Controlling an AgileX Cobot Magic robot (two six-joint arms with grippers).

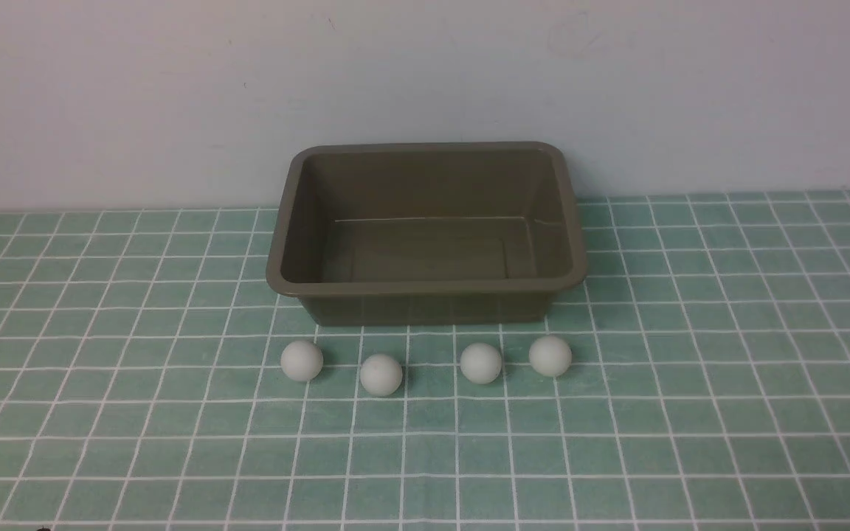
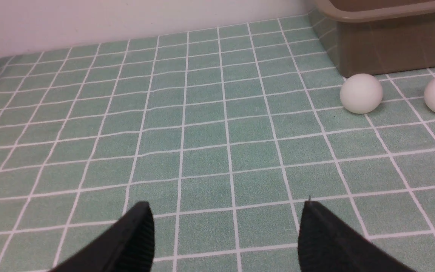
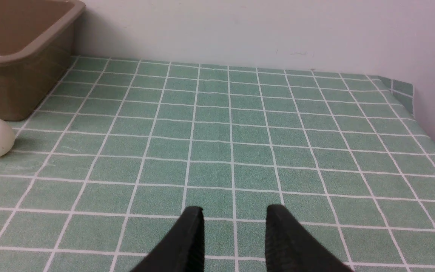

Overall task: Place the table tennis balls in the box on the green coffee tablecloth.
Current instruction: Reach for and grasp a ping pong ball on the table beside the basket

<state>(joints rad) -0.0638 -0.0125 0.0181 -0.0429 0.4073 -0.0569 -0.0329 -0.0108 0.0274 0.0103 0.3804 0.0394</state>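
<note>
**No balls in the box yet**

The job has not really started. The olive-brown box [image 1: 425,286] sits on the green tablecloth [image 1: 690,369], back by the wall, and it is empty inside. You can see its bare floor.

All four white table tennis balls are on the cloth in front of the box, in a loose row. There is the left end ball [image 1: 302,361], the second ball [image 1: 381,375], which sits a little nearer the robot, the third ball [image 1: 481,363] and the right end ball [image 1: 550,356]. None of them touches the box or another ball.

The left hand [image 2: 225,204] has its fingers wide apart and nothing between them. It hangs over bare cloth, well apart from the left end ball. The right hand [image 3: 235,207] has its fingers pulled in close together, with only a slim gap, and it holds nothing. It is also over bare cloth, off to the right of the right end ball.

So four balls are left to pick up and drop in the box. The left hand looks more ready to grab one.
</note>
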